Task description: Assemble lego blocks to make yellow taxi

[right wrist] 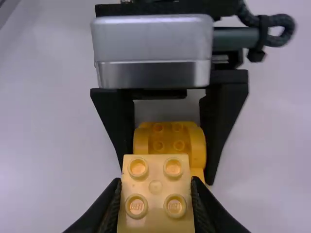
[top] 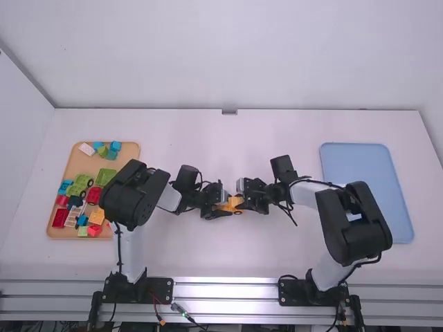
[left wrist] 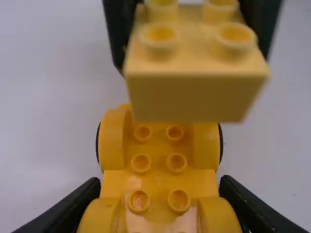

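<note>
White table (top: 194, 256): two arms over it, meeting near the middle. Left arm (top: 131, 194): rises from its base, elbow bent, forearm angled inward across the table. Right arm (top: 346, 221): likewise bent at the elbow, forearm turned inward, wrist opposite the left one. Light blue rectangular tray (top: 360, 166) beyond the right arm; tan rectangular tray (top: 131, 147) by the left arm, holding mixed coloured blocks (top: 61, 218).

Left black two-finger gripper (top: 224, 206): closed on the sides of the orange-yellow plastic wheeled car base (left wrist: 159, 162), studs up, fingers one per side. Right black two-finger gripper (top: 243, 200): closed on the pale yellow plastic four-stud brick (right wrist: 155, 187), studs in view. Brick held higher than the car base, close to it; contact between the two cannot be told.
</note>
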You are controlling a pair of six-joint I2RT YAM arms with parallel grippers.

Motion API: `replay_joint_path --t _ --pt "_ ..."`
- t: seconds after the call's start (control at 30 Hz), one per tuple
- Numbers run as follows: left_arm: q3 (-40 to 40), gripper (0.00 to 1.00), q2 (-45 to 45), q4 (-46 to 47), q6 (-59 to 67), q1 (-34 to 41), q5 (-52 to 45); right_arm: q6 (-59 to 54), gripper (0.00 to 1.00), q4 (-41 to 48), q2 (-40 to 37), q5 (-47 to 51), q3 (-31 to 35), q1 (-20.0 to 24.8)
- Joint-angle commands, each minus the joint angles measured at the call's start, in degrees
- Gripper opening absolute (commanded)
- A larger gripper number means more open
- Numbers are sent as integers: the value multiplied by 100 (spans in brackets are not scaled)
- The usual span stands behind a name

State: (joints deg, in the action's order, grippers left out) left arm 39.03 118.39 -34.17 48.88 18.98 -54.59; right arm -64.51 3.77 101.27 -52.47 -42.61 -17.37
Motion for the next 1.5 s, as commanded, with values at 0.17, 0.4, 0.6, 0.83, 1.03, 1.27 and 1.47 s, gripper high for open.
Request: replay_joint_path --t 0.17,0.4,0.6,0.83,1.03,1.27,1.47 --pt "140 61 101 595 109 -4 302 337 7 -772 396 101 186 -136" --pt "74 60 101 634 334 0 306 450 7 -914 518 52 216 -22" --pt "98 63 101 774 313 -2 304 455 5 -916 520 144 221 -20" --pt "105 62 101 817 326 -9 306 472 4 -916 520 153 221 -35" --pt "103 62 101 778 319 0 304 474 4 -907 520 151 221 15" --pt "157 63 101 833 304 0 302 492 15 -890 520 157 221 17" --pt "157 63 101 826 306 0 302 772 27 -942 520 439 221 7"
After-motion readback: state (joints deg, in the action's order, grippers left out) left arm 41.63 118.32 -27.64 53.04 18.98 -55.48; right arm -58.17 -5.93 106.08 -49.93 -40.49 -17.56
